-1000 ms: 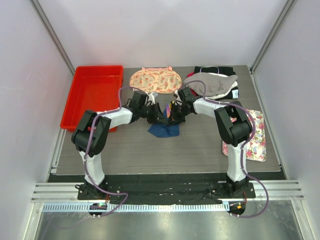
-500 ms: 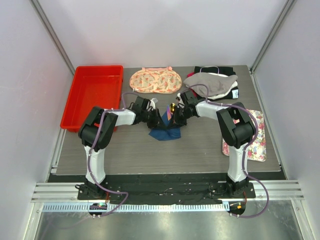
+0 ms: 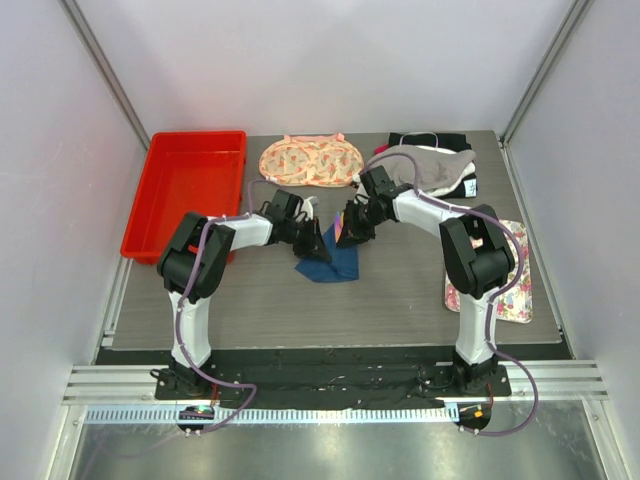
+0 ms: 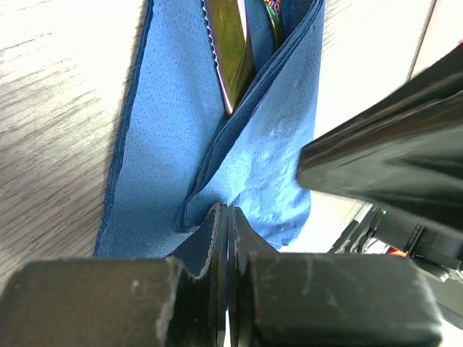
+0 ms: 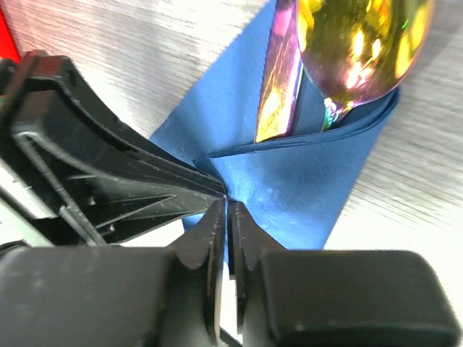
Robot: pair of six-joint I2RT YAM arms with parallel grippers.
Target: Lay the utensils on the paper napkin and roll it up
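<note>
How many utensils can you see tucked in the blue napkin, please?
2. A serrated knife lies in the fold of the paper napkin; a spoon sits right beside it. More may be hidden under the paper.

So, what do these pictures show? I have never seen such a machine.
Two robot arms are bolted to a table. One picture looks down from above; the other two come from a camera on each wrist. On the table lie a red tray, a floral cloth, a floral mat, some clothes, and a blue napkin folded around shiny utensils. The left gripper is shut on the napkin's edge. The right gripper is almost closed at the same fold; whether it grips, I cannot tell.
</note>
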